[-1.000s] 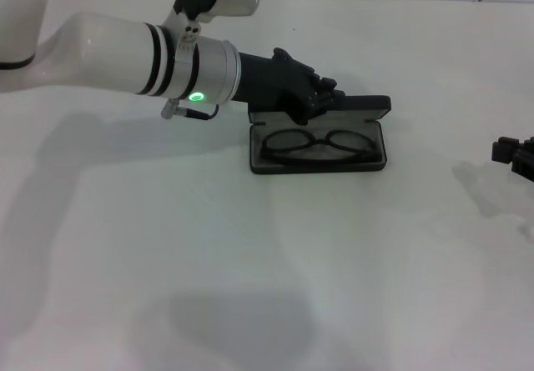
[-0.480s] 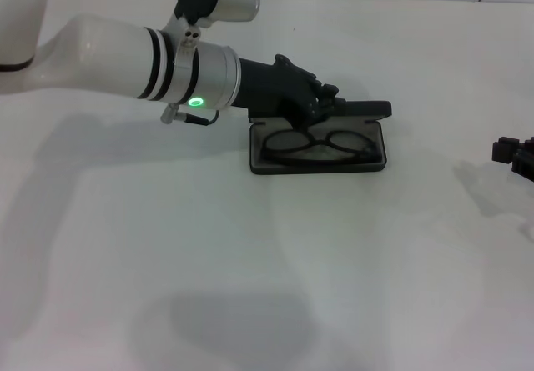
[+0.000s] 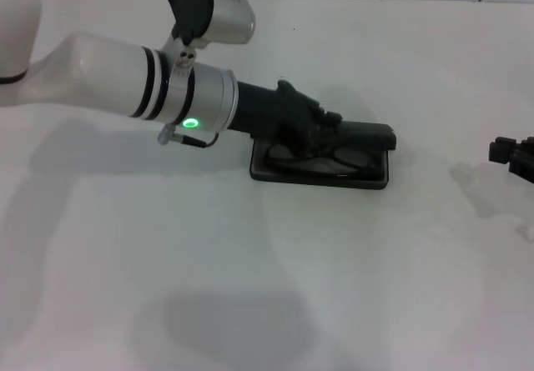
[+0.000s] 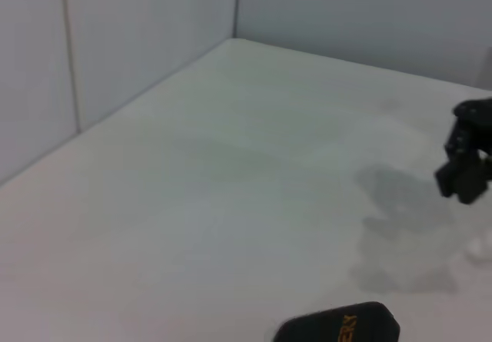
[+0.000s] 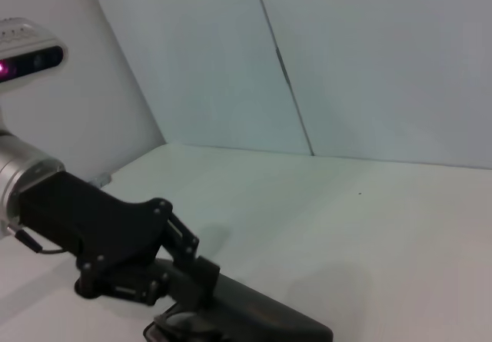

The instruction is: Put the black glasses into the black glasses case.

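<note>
The black glasses case (image 3: 367,177) lies at the table's middle, its lid (image 3: 360,132) tilted over the back of the base, about half closed. The black glasses (image 3: 324,157) lie inside, only partly visible under the lid. My left gripper (image 3: 324,127) rests on the lid's left part, touching it. In the right wrist view the left gripper (image 5: 196,271) sits on the lid (image 5: 257,317). In the left wrist view one end of the case (image 4: 342,330) shows, with orange print. My right gripper (image 3: 513,154) is parked at the table's right edge, far from the case.
The white table (image 3: 250,288) spreads in front of the case. Pale walls (image 5: 346,65) stand behind it. My left arm (image 3: 125,79) reaches across the table's back left. In the left wrist view the right gripper (image 4: 465,161) hangs above the table.
The case lid has swung down from upright to about half closed over the glasses, and my left gripper moved forward and down with it. The right arm has not moved.
</note>
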Available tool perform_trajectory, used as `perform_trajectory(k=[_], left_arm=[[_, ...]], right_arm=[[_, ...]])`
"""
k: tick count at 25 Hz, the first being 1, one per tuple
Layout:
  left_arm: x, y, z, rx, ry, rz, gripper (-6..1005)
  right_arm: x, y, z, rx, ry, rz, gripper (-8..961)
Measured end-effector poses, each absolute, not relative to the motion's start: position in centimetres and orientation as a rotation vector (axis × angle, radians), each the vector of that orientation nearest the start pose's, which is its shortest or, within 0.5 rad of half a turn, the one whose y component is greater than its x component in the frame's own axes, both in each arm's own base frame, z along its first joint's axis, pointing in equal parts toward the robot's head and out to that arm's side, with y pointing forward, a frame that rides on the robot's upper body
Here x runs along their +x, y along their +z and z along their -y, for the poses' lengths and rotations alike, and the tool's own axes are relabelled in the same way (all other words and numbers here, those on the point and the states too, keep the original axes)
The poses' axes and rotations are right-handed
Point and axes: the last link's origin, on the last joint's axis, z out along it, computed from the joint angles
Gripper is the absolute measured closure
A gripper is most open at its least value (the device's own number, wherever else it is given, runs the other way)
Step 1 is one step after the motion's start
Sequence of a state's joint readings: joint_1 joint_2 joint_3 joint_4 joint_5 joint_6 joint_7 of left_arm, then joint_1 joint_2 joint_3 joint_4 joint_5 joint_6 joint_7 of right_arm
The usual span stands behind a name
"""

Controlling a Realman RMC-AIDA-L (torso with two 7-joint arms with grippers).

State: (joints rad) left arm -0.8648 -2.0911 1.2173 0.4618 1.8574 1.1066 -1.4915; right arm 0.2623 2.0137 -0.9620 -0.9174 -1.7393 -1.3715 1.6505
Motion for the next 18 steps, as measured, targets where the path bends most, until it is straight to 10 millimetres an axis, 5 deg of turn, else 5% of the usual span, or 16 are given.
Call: perform_trajectory(k=[12,16,18], left_arm=[[-17.6,-9.4,-37.2,-3.018,-0.299,0.400,809],[-15.5,-7.5,-36.1,-3.061,-0.506,0.291,798],[-14.1,-5.0,-34.7,-3.059,-0.730,0.244,786]], right_arm=[[30.0,4.5,-30.8,-2.487,0.628,-0.873,780],[30.0,5.1,-29.8,-2.517,0.662,-0.852,777],[29.7,5.4,-29.3,-2.548,0.701,-0.807,776]])
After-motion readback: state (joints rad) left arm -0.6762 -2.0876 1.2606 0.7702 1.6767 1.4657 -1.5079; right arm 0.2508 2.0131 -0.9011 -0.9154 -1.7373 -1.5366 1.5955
